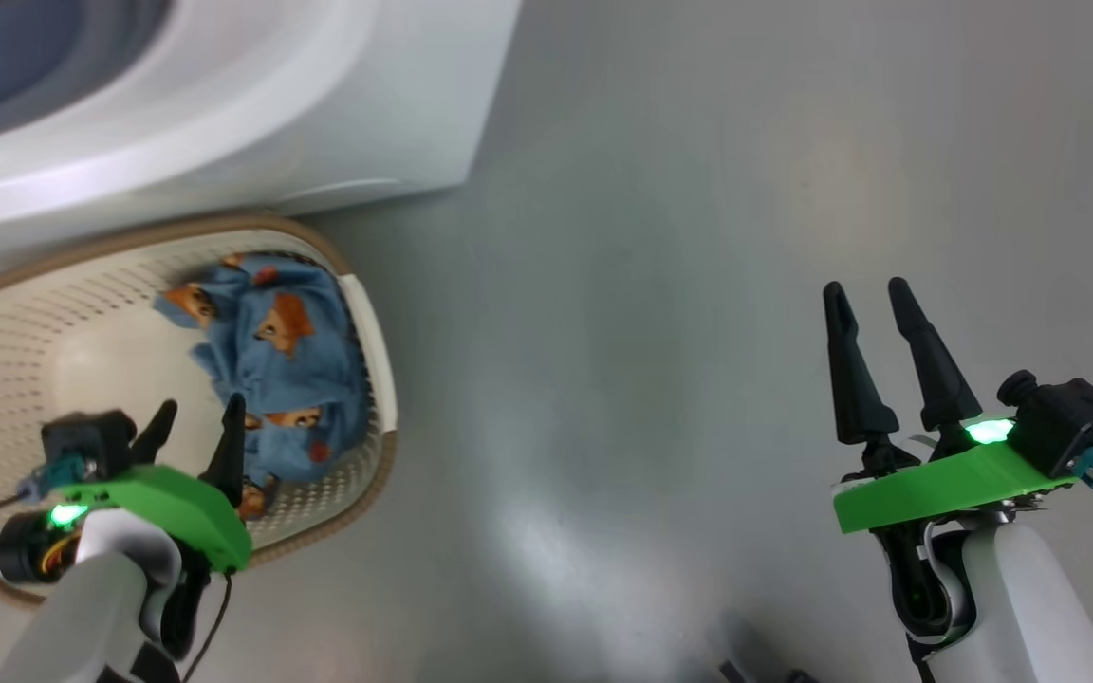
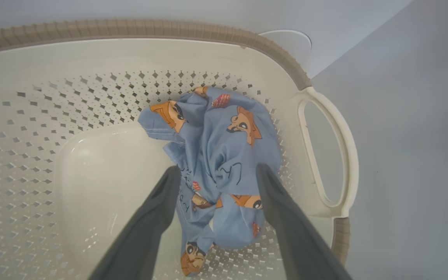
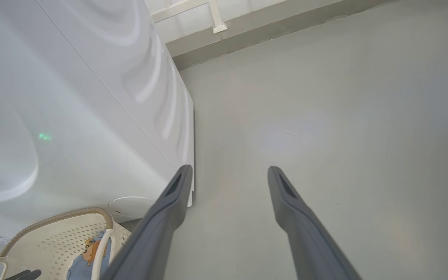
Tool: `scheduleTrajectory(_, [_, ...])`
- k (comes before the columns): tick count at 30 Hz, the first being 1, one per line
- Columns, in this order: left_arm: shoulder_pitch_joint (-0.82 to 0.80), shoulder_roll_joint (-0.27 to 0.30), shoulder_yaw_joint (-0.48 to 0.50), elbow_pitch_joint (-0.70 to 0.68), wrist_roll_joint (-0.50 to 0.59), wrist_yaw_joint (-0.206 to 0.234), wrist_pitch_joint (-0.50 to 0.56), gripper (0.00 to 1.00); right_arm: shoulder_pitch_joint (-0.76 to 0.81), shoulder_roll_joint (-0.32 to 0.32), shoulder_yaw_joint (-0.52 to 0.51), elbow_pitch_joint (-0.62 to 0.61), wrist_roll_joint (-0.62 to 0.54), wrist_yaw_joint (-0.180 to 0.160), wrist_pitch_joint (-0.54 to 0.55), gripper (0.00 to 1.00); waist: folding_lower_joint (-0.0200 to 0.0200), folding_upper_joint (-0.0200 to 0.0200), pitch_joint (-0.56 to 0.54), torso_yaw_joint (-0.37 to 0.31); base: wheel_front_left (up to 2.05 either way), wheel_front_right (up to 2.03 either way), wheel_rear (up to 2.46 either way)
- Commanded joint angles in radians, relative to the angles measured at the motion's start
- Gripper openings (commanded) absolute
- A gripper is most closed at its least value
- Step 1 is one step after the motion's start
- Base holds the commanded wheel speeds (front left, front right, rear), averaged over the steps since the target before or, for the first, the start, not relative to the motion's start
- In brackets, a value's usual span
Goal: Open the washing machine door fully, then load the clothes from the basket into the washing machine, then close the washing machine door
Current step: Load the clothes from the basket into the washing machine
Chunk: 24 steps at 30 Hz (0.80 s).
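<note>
The left gripper (image 1: pixel 201 403) is held open above the clothes (image 1: pixel 276 360) in the basket (image 1: pixel 34 313). The right gripper (image 1: pixel 865 286) is spread open over the floor (image 1: pixel 651 332)

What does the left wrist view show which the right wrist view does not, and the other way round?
Left wrist view: the bare bottom of the basket, and the left gripper, jaws open, pointing at the clothes.
Right wrist view: the side panel of the washing machine, the wall base, and the right gripper, jaws open, over the floor.
Both share: the basket with its handle, the clothes, the machine's round cover and the grey floor.
</note>
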<state>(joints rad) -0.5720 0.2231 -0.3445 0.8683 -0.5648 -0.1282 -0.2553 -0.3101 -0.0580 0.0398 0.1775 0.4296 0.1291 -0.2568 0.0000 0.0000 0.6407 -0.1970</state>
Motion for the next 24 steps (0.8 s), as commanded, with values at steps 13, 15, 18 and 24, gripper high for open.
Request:
scheduleTrajectory(13, [-0.153, 0.136, -0.281, 0.069, -0.311, -0.002, 0.063, 1.0, -0.03, 0.008, 0.08, -0.056, 0.015, 0.002, -0.005, 1.0, 0.0, 0.0, 0.132, -0.09, 0.0, 0.0, 0.0])
scheduleTrajectory(15, [-0.17, 0.153, -0.312, 0.074, -0.353, -0.002, 0.078, 1.0, -0.032, 0.008, 0.09, -0.06, 0.018, 0.002, -0.005, 1.0, 0.0, 0.0, 0.143, -0.097, 0.0, 0.0, 0.0])
scheduleTrajectory(18, [-0.193, 0.173, -0.35, 0.088, -0.413, -0.002, 0.104, 1.0, -0.033, 0.008, 0.102, -0.067, 0.022, 0.002, -0.005, 1.0, 0.0, 0.0, 0.159, -0.106, 0.0, 0.0, 0.0])
scheduleTrajectory(24, [-0.233, 0.207, -0.427, 0.071, -0.544, -0.002, 0.161, 1.0, -0.03, 0.008, 0.123, -0.082, 0.023, 0.002, -0.005, 1.0, 0.0, 0.0, 0.189, -0.121, 0.0, 0.0, 0.0])
